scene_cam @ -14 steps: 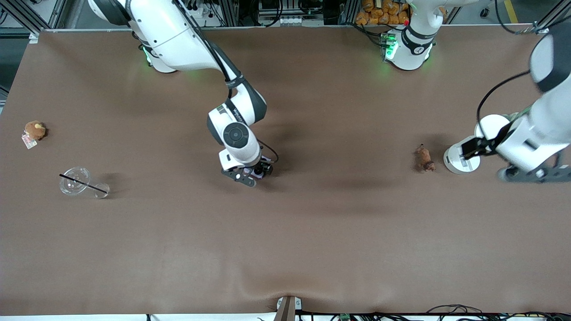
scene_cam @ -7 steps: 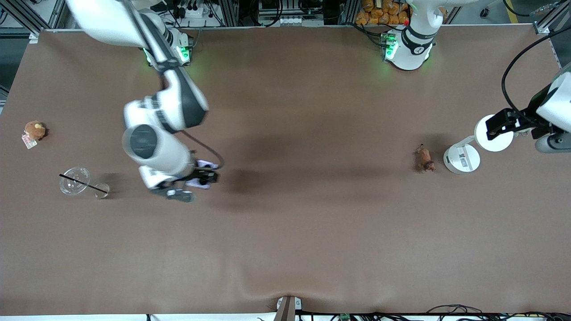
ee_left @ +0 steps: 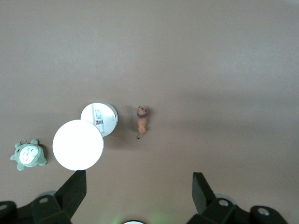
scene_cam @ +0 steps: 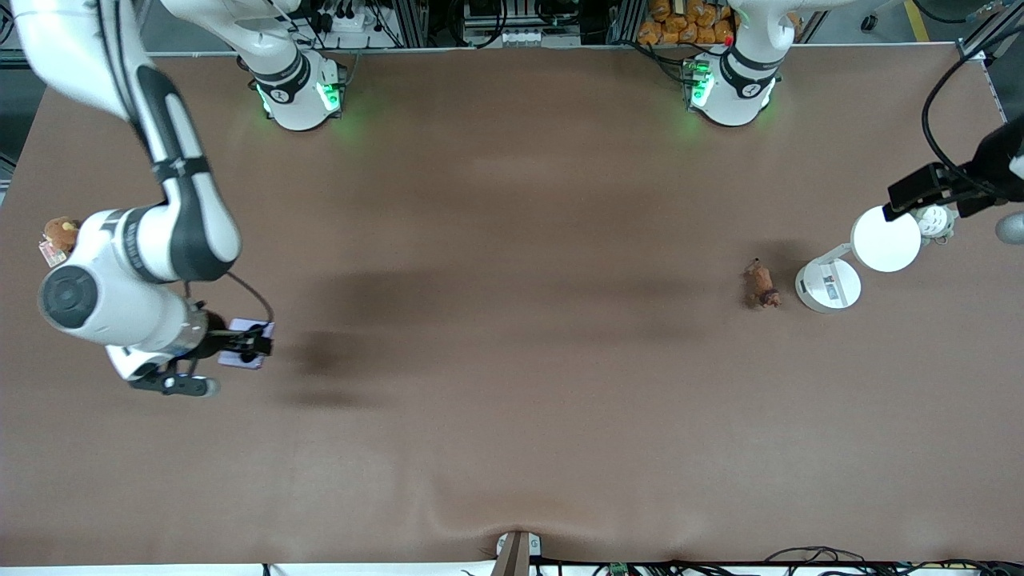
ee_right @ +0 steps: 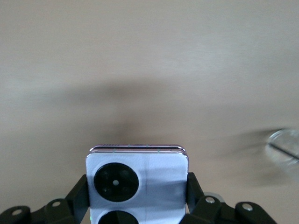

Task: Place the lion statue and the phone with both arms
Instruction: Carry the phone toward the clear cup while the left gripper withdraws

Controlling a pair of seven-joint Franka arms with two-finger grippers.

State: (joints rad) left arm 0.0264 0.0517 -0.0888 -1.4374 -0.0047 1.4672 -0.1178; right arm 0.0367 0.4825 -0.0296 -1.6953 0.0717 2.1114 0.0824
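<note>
Here, right gripper up over the table at the right arm's end, clamped on the phone; in the right wrist view, lavender phone pinched flat between both fingers, two black camera circles facing the lens, a clear cup blurred on the table below. Small tan plush with a tag at that same end, partly hidden by the arm. Toward the left arm's end, lion lying on the table, untouched, just beside the round base of a white lamp, thin tail pointing away from the front camera. Same lion seen from above in the left wrist view, next to the lamp, with a grey-white plush a little apart from the lamp head. Left gripper high over that end of the table, fingers spread wide, holding nothing, well apart from the lion.
</note>
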